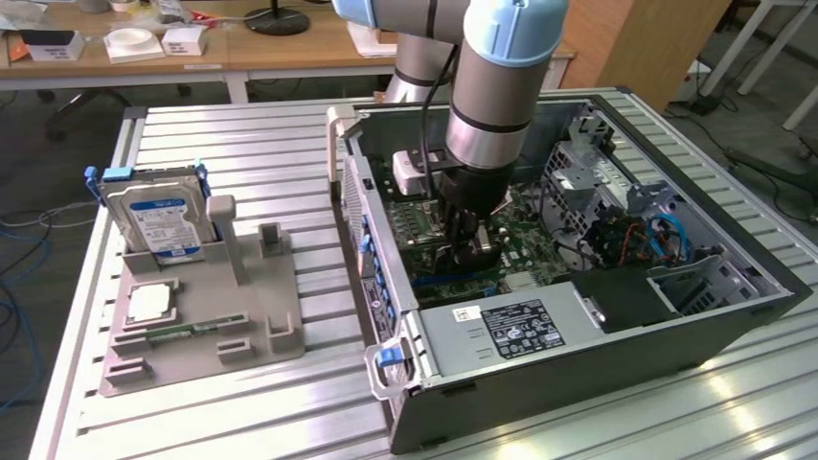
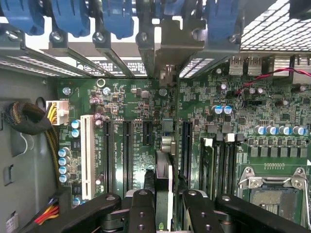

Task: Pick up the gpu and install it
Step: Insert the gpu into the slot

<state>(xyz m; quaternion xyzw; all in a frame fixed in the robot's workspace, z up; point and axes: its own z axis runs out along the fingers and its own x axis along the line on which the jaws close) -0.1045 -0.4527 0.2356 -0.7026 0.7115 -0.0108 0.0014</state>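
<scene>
The gpu [image 2: 164, 170] stands on edge between my gripper's [image 2: 164, 196] black fingers [image 2: 141, 206], which are shut on it. I look straight down its thin top edge. It runs in line with the black expansion slots [image 2: 127, 150] on the green motherboard [image 2: 204, 97]. Its silver bracket end [image 2: 168, 73] reaches the rear slot openings of the case. Whether it sits in a slot I cannot tell. In the exterior view the gripper [image 1: 468, 247] is deep inside the open computer case [image 1: 715, 316], low over the motherboard [image 1: 531, 244].
A grey holder [image 1: 275, 316] at the exterior view's left carries a hard drive [image 1: 153, 216], a processor chip [image 1: 149, 302] and a memory stick [image 1: 179, 333]. Inside the case are the power supply [image 1: 511, 326] and blue cables [image 1: 665, 235]. Blue latches [image 2: 73, 17], a white slot [image 2: 88, 155] and the processor socket [image 2: 272, 194] flank the card.
</scene>
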